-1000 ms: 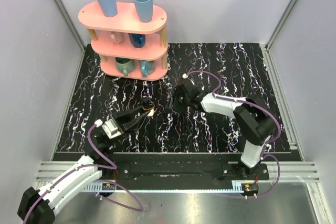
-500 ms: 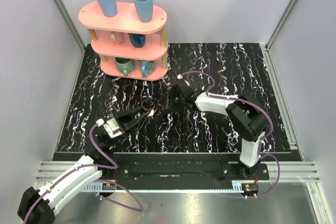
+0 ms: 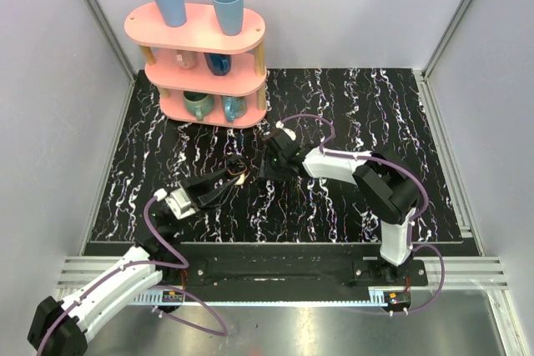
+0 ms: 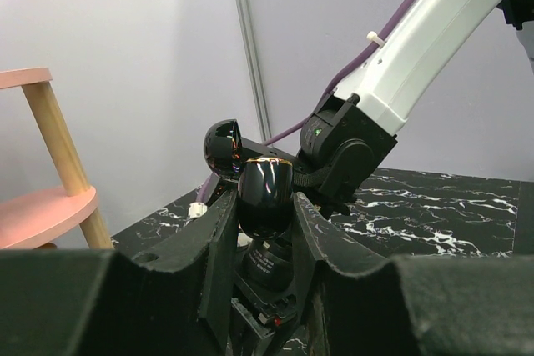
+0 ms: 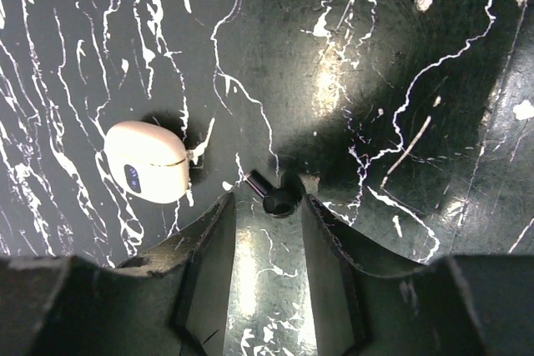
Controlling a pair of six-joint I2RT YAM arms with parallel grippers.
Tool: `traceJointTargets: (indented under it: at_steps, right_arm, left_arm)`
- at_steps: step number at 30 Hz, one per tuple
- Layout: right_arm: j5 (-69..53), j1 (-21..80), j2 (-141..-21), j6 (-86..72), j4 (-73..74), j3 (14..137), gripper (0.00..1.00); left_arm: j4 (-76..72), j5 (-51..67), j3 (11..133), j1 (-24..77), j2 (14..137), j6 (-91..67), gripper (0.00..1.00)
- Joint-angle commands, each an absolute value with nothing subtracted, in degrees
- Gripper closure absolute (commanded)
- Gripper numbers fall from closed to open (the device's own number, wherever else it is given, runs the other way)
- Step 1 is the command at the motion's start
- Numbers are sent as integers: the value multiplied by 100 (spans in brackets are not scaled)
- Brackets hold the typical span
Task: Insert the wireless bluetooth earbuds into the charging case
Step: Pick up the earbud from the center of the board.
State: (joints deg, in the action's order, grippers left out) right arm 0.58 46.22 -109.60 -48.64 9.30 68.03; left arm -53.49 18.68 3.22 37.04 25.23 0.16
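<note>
My left gripper [image 3: 234,174] is shut on the charging case [image 4: 265,185], a glossy black shell with a gold rim. It holds the case just above the table with the lid [image 4: 224,146] tipped open. The case's dark inside [image 5: 146,160] shows from above. A small dark earbud [image 5: 275,195] with a short stem lies on the black marbled table [image 3: 350,106]. It sits between the fingertips of my right gripper [image 5: 267,199], whose jaws stand apart around it. In the top view the right gripper [image 3: 265,166] is just right of the case. No other earbud shows.
A pink three-tier shelf [image 3: 200,47] with blue cups on top and mugs inside stands at the back left; its wooden post [image 4: 58,135] shows in the left wrist view. The right arm's white link [image 4: 425,39] rises just behind the case. Grey walls enclose the table.
The right gripper has slid left across the table towards the case, and its jaws have narrowed. The left arm and the case have stayed put.
</note>
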Motion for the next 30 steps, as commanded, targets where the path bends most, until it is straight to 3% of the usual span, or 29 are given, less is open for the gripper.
traceJointTargets:
  at_steps: [1,30]
  right_arm:
    - [404,4711,-11039,-4843,1037,7022,55]
    - [747,4913,-11311,-4781,1441,7295,62]
  left_arm:
    - [-5599,1793,413,3718,2531,79,100]
    - [-5713,1758,352,3709,2593,44,100]
